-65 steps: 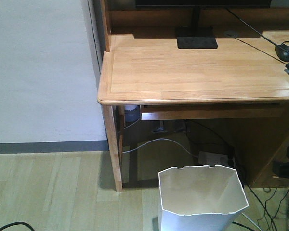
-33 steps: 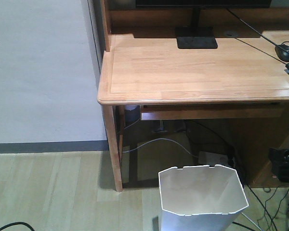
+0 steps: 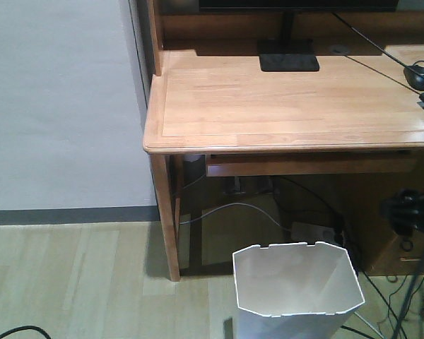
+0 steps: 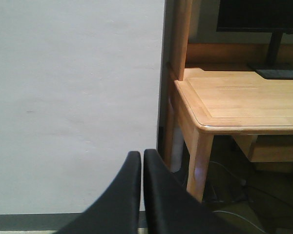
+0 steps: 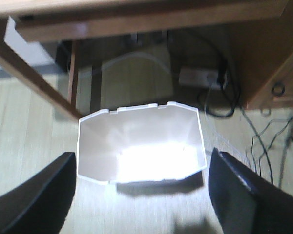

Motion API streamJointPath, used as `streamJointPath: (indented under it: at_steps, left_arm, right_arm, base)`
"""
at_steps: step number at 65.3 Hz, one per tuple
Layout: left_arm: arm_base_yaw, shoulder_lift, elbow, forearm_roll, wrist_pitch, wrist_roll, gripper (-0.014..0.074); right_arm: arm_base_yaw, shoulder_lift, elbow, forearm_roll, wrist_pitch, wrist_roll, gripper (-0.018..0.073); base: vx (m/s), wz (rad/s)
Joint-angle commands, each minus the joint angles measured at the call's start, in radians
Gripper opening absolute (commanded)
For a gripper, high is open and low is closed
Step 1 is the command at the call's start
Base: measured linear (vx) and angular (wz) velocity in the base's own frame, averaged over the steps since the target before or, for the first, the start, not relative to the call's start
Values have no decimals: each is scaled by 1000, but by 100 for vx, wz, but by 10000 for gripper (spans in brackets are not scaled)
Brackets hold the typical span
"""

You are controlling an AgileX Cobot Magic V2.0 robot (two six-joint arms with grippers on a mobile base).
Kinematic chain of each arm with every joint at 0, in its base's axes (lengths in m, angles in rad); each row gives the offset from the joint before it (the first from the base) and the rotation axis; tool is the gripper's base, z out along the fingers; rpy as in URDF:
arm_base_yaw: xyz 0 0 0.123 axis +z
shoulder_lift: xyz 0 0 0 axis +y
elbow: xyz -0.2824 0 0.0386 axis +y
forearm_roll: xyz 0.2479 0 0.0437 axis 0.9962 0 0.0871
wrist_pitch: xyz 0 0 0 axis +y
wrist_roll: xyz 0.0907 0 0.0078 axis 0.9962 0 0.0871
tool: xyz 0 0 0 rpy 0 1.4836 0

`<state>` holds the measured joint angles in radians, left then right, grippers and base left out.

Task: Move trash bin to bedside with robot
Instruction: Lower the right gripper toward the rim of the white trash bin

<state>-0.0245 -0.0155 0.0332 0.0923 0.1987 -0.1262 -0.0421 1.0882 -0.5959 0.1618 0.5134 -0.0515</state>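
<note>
The white trash bin (image 3: 297, 289) stands on the floor just in front of the wooden desk (image 3: 290, 99). Behind it, under the desk, lie a power strip (image 3: 312, 231) and black cables (image 5: 219, 100). The right gripper (image 5: 142, 153) hangs above the bin, fingers wide apart, holding nothing. The left gripper (image 4: 141, 158) is pressed closed, holding nothing, and faces the white wall (image 4: 73, 97) beside the desk.

nothing to read from where i stand: no lettering, labels or numbers show on the trash bin (image 3: 297, 286), the desk (image 3: 283, 102) or the wall (image 3: 56, 106).
</note>
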Motion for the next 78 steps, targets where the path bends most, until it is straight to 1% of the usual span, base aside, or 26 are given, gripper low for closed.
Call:
streamJointPath:
  at_steps: [1, 6, 9, 13, 16, 19, 24, 28, 31, 41, 45, 53, 59, 68, 78]
  left_arm:
    - [0, -13, 26, 0, -81, -2, -6]
    - [0, -13, 26, 0, -81, -2, -6]
    - [0, -13, 26, 0, -81, -2, -6]
    - [0, -13, 26, 0, -81, -2, -6]
    - [0, -13, 26, 0, -81, -2, -6]
    - [0, -13, 26, 0, -81, -2, -6]
    - [0, -13, 26, 0, -81, -2, -6]
    - [0, -13, 26, 0, -81, -2, -6]
    - [0, -13, 26, 0, -81, -2, -6]
    - [0, -13, 26, 0, -81, -2, -6]
    - [0, -13, 26, 0, -81, -2, -6]
    - [0, -13, 26, 0, -81, -2, -6]
    - [0, -13, 26, 0, -81, -2, -6]
    - [0, -13, 26, 0, -81, -2, -6]
    - [0, -13, 26, 0, -81, -2, -6]
  right_arm:
    - [-2, 75, -95, 0, 4, -26, 527]
    - [-16, 152, -148, 7, 38, -57, 527]
    - [-50, 195, -179, 25, 54, -73, 527]
    - [-106, 247, -204, 75, 70, -118, 527]
    - [-152, 292, -223, 128, 82, -173, 527]
    - [-202, 332, -237, 202, 94, -259, 527]
    - [-259, 406, -256, 297, 110, -388, 527]
    - [-294, 482, -268, 351, 112, -476, 527]
    - [-315, 537, -276, 378, 106, -514, 527]
    - [-320, 732, -308, 384, 47, -630, 529]
    - [-308, 805, -316, 388, -7, -666, 533]
    - [-296, 928, -318, 394, -179, -725, 552]
    - [-290, 1022, -349, 389, -222, -764, 578]
    - [-289, 1170, -435, 391, -219, -761, 610]
    - [-289, 1321, -523, 398, -265, -757, 610]
  base:
    - [0, 0]
    - [0, 0]
    - [0, 0]
    - [0, 0]
    - [0, 0]
    - [0, 0]
    - [0, 0]
    - [0, 0]
    - [0, 0]
    - [0, 0]
    - [0, 0]
    - [0, 0]
    - [0, 0]
    - [0, 0]
    - [0, 0]
